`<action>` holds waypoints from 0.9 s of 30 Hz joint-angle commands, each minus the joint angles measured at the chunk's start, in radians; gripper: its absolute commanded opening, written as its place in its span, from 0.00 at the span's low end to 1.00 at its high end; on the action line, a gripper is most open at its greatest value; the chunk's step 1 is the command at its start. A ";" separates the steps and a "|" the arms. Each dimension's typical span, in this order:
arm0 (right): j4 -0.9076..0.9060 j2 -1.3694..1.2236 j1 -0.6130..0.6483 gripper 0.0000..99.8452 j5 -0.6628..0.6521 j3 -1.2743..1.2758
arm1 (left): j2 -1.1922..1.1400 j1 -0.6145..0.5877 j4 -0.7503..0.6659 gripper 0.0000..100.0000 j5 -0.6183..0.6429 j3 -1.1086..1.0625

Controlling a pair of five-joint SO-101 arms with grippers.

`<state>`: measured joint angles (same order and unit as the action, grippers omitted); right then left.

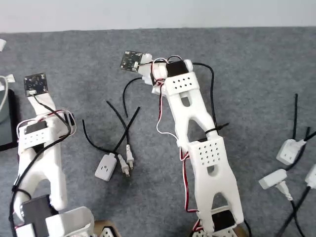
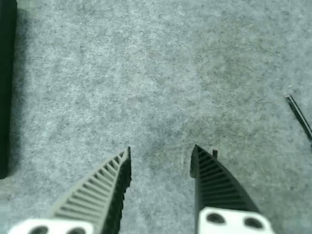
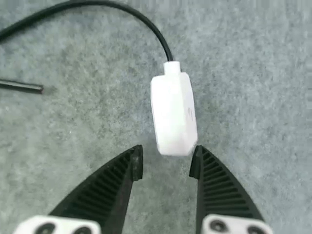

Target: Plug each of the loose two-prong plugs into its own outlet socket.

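Right hand [image 3: 165, 158] is spread, gripping nothing. The white smooth plastic cord-end block on a black cord [image 3: 173, 114] lies flat on the grey felt-covered tabletop [image 1: 247, 74] just ahead of the fingertips, its near end poking into the gap between them and close to one finger; can't tell if they touch. Can't tell whether it's plug or socket either, since the business face isn't showing. Left hand [image 2: 160, 156] is also spread, with only bare felt ahead of it. Well back from the right hand, toward the arm bases and between the arms, sits a white two-slot outlet socket [image 1: 104, 167] with nothing in its slots. Two loose two-prong plugs on black cords [image 1: 127, 162] lie just beside it. More white cord ends [image 1: 288, 150] are far off to the right hand's outer side. My read on handling: the block is light, rigid and slick-sided, and the cord is springy enough to twist it in the grip. Pinch across the flat sides mid-body, clear of the cord exit and the mating face.
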<state>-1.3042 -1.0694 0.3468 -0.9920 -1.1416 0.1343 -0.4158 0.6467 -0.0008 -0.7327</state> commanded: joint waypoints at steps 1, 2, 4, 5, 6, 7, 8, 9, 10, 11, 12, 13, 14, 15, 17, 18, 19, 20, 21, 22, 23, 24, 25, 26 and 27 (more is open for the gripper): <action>0.036 -0.024 0.005 0.17 -0.052 -0.051 | 0.008 0.009 -0.002 0.18 -0.012 0.002; 0.036 -0.036 0.005 0.17 -0.071 -0.051 | 0.008 0.009 -0.002 0.18 -0.012 0.002; 0.042 -0.056 0.005 0.17 -0.083 -0.051 | 0.008 0.009 -0.002 0.18 -0.012 0.002; 0.047 -0.064 0.008 0.17 -0.084 -0.051 | 0.008 0.009 -0.002 0.18 -0.012 0.002; 0.054 -0.071 0.013 0.17 -0.084 -0.051 | 0.009 0.009 0.000 0.18 -0.012 0.002; 0.062 -0.074 0.013 0.17 -0.084 -0.051 | 0.009 0.009 0.002 0.18 -0.012 0.002; 0.065 -0.076 0.013 0.16 -0.084 -0.051 | 0.009 0.009 0.011 0.18 -0.014 0.004; 0.065 -0.076 0.013 0.16 -0.083 -0.051 | 0.009 0.009 0.015 0.18 -0.014 0.004; 0.067 -0.076 0.015 0.14 -0.080 -0.051 | 0.011 0.009 0.015 0.18 -0.014 0.004; 0.068 -0.079 0.015 0.10 -0.080 -0.051 | 0.011 0.009 0.015 0.18 -0.014 0.004; 0.076 -0.082 0.015 0.04 -0.078 -0.051 | 0.011 0.009 0.015 0.18 -0.014 0.004; 0.085 -0.084 0.013 0.00 -0.064 -0.051 | 0.011 0.008 0.017 0.18 -0.014 0.004; 0.091 -0.084 0.013 0.02 -0.038 -0.051 | 0.011 0.008 0.017 0.18 -0.014 0.004; 0.088 -0.084 0.013 0.03 -0.018 -0.051 | 0.011 0.008 0.018 0.18 -0.014 0.004; 0.076 -0.082 0.015 0.01 -0.009 -0.051 | 0.011 0.008 0.018 0.18 -0.014 0.004; 0.068 -0.079 0.016 0.01 -0.009 -0.051 | 0.011 0.008 0.018 0.18 -0.014 0.004; 0.065 -0.077 0.018 0.01 -0.009 -0.051 | 0.011 0.008 0.018 0.18 -0.014 0.004; 0.058 -0.076 0.018 0.01 -0.009 -0.051 | 0.012 0.008 0.018 0.18 -0.014 0.004; 0.045 -0.074 0.019 0.01 -0.008 -0.051 | 0.012 0.008 0.018 0.18 -0.014 0.004; 0.038 -0.074 0.021 0.01 -0.003 -0.052 | 0.012 0.008 0.018 0.18 -0.014 0.004; 0.036 -0.073 0.022 0.01 0.023 -0.052 | 0.012 0.008 0.017 0.18 -0.014 0.004; 0.033 -0.073 0.022 0.01 0.069 -0.064 | 0.012 0.008 0.017 0.18 -0.014 0.004; 0.024 -0.073 0.022 0.01 0.123 -0.089 | 0.012 0.008 0.015 0.18 -0.014 0.005; 0.001 -0.073 0.024 0.01 0.170 -0.121 | 0.009 0.008 0.015 0.18 -0.014 0.008; -0.035 -0.073 0.024 0.01 0.218 -0.166 | 0.008 0.008 0.015 0.18 -0.011 0.010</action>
<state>-1.2720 -1.1584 0.3452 -0.8938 -1.2075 0.1343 -0.4143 0.6529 -0.0054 -0.7327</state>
